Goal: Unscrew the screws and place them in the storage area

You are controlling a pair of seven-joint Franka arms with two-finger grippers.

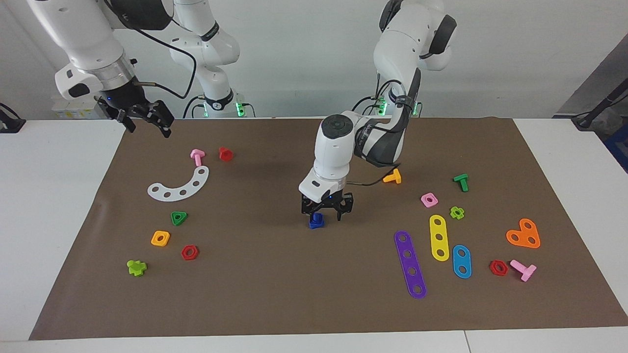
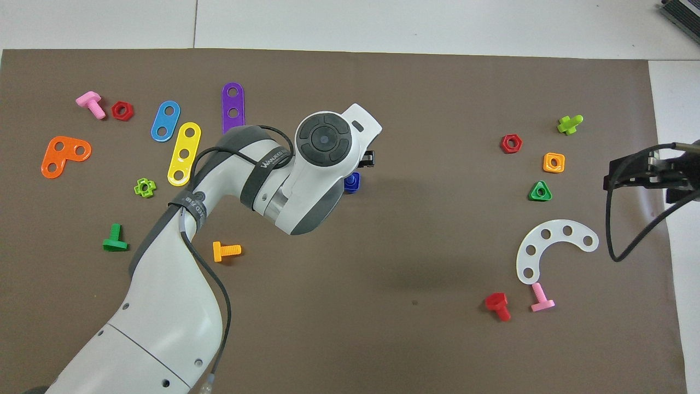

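Left gripper (image 1: 327, 216) low over the mat mid-table, fingers spread, straddling the dark-blue screws (image 1: 316, 221). One fingertip beside the blue stack on the left arm's side, the other hidden. Contact unclear; no firm clamp visible. In the overhead view wrist housing covers only an edge of the stack, most of the blue screws (image 2: 353, 182) showing beside the gripper.

Nearest neighbours toward the left arm's end: orange bolt (image 1: 392, 177), pink square nut (image 1: 429, 199), light-green cross nut (image 1: 457, 212), green bolt (image 1: 461, 182). Farther from the robots there: purple strip (image 1: 410, 264), yellow strip (image 1: 439, 237), blue strip (image 1: 461, 261). Further out: orange heart plate (image 1: 524, 234), red hex nut (image 1: 498, 267), pink bolt (image 1: 523, 269).

Toward the right arm's end: white arc plate (image 1: 179, 186), pink bolt (image 1: 197, 157) and red bolt (image 1: 225, 154) nearer the robots; green triangular nut (image 1: 179, 217), orange square nut (image 1: 160, 238), red hex nut (image 1: 189, 252), light-green cross bolt (image 1: 136, 267) farther.

Right gripper (image 1: 147, 122) waiting, raised over the brown mat (image 1: 274, 304) edge at the right arm's end, fingers apart, empty.
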